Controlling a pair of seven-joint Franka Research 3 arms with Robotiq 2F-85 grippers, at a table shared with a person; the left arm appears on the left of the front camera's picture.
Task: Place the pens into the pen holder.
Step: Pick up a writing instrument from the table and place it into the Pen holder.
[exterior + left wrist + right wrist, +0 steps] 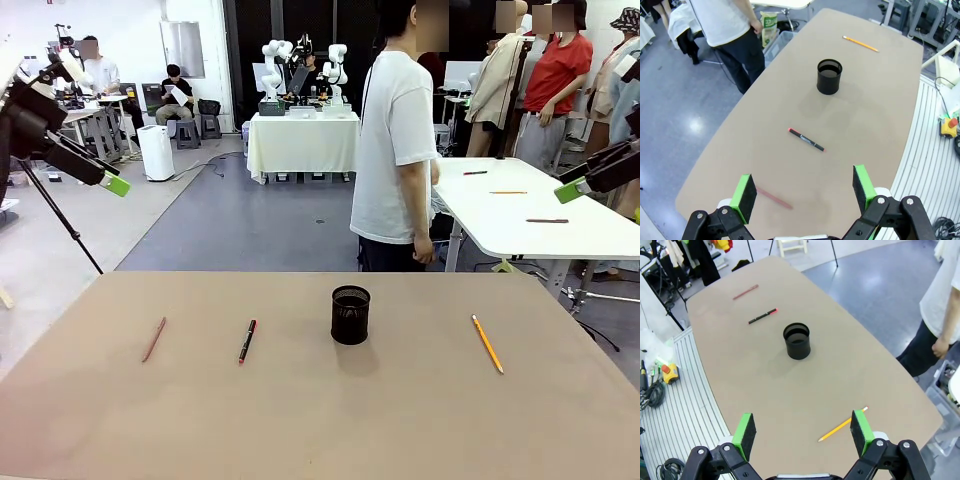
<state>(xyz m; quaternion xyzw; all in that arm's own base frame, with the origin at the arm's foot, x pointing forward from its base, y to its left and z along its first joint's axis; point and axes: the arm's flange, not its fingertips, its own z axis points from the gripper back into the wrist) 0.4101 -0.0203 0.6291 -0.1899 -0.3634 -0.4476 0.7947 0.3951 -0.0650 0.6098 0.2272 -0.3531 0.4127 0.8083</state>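
tan surface [300, 420], 3 pens [247, 341] lying flat, pen holder [350, 315] upright between them. grey floor [250, 230], white table [500, 225] behind. pen print unreadable. left hand [804, 192], right hand [802, 430] spread, empty.

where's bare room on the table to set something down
The near half of the table, in front of everything, is bare. So is the stretch between the pen holder and the yellow pencil. Tighter left of the holder, where the black pen and reddish-brown pencil lie.

Matt tan surface [300, 420], smooth and dull
The pen holder [350, 315] looks like black wire mesh, metal; the black pen [247, 341] seems plastic, slightly glossy; the orange-yellow pencil [487, 344] and reddish-brown pencil [153, 339] look painted; the grey floor [680, 115] shines.
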